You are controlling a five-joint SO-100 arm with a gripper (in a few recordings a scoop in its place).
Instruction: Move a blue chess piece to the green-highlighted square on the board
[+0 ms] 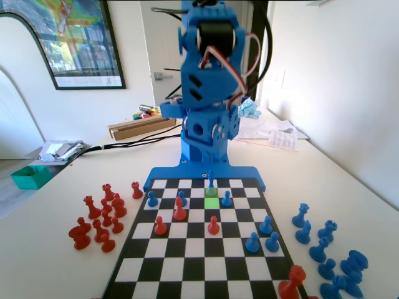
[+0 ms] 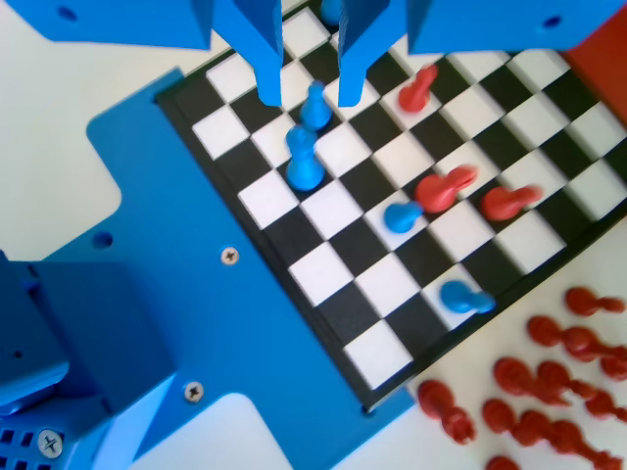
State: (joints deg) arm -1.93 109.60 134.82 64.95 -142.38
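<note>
Bright daylight, blurred wrist view

In the fixed view, the one board [image 1: 187, 274] carries two green-highlighted squares [image 1: 212, 202], seven blue pieces [image 1: 252, 242] and four red pieces [image 1: 213, 225]. On the table [image 1: 50, 268] lie about ten loose red pieces [image 1: 100, 232] at the left and about eight loose blue pieces [image 1: 319, 249] at the right, both too bunched for an exact count.

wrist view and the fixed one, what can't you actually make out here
- Wrist view: the blurred red pieces on the board are smeared, so their types are unreadable.
- Wrist view: the top blue piece is cut off by the top edge, between the claw's jaws.
- Wrist view: the down-looking angle hides how high the claw is above the nearest blue piece.
- Fixed view: the front red piece is cut off by the bottom edge.
</note>
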